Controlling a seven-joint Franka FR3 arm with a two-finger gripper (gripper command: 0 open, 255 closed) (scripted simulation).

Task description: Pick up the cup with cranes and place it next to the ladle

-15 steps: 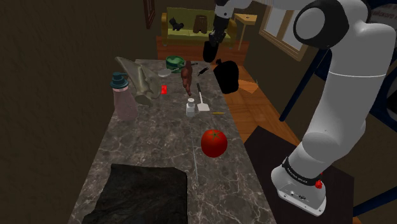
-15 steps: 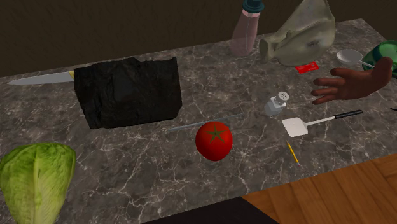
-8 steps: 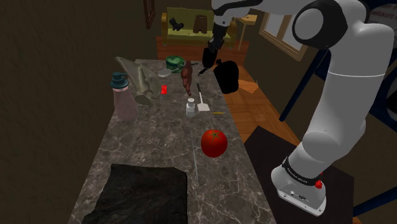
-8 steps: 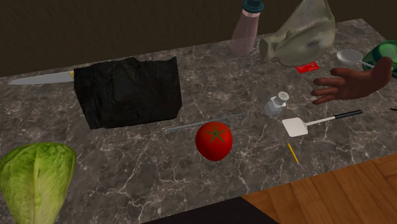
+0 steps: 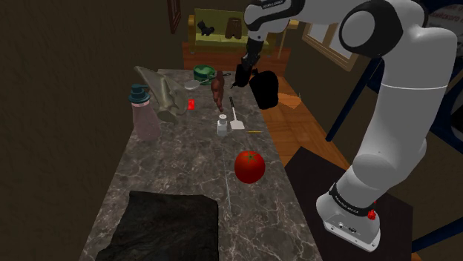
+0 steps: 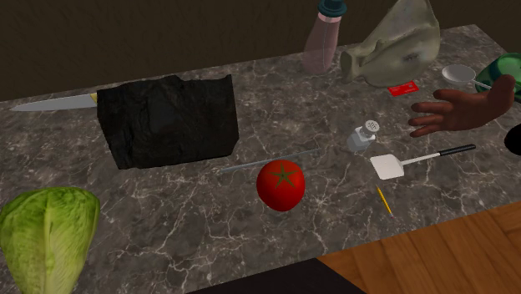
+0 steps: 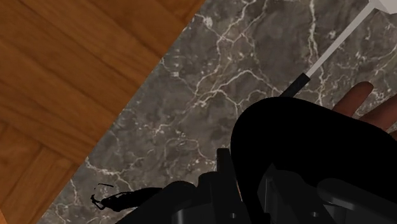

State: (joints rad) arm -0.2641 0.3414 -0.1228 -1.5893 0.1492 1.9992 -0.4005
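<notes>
A dark stone counter (image 5: 185,174), grey marble with fine white veins, runs away from the stand. A plank floor lies along its edge, and a green bench stands against the far wall.

In the shoulder view the cup (image 5: 264,90) is a squat, rounded, pure-black shape with no pattern to be seen. It hangs above the counter's far part, at 12 o'clock from the glossy red tomato (image 5: 250,166). The gripper (image 5: 244,73) is right above the cup, holding it. All is black on black there, but the cup moves along with the gripper. In the wrist view the cup (image 7: 305,133) bulks as a smooth black dome right before the gripper. A brown model hand (image 7: 369,105) peeks out beyond the cup, and the thin white spatula handle (image 7: 334,48) ends in a black tip nearby.

In the second exterior view the ladle (image 6: 457,73), small with a round white bowl, lies at 12 o'clock from the model hand (image 6: 455,110), just beside it. A green bowl (image 6: 508,67) is at the ladle's 3 o'clock. A crumpled clear bag (image 6: 392,42) lies at its 10 o'clock. The square-bladed spatula (image 6: 388,166) sits at 3 o'clock and a glass shaker (image 6: 362,136) at 2 o'clock from the tomato (image 6: 280,185). A rumpled black cloth (image 6: 167,119) lies at the tomato's 10 o'clock, and a leafy lettuce (image 6: 46,234) at its 8 o'clock.
</notes>
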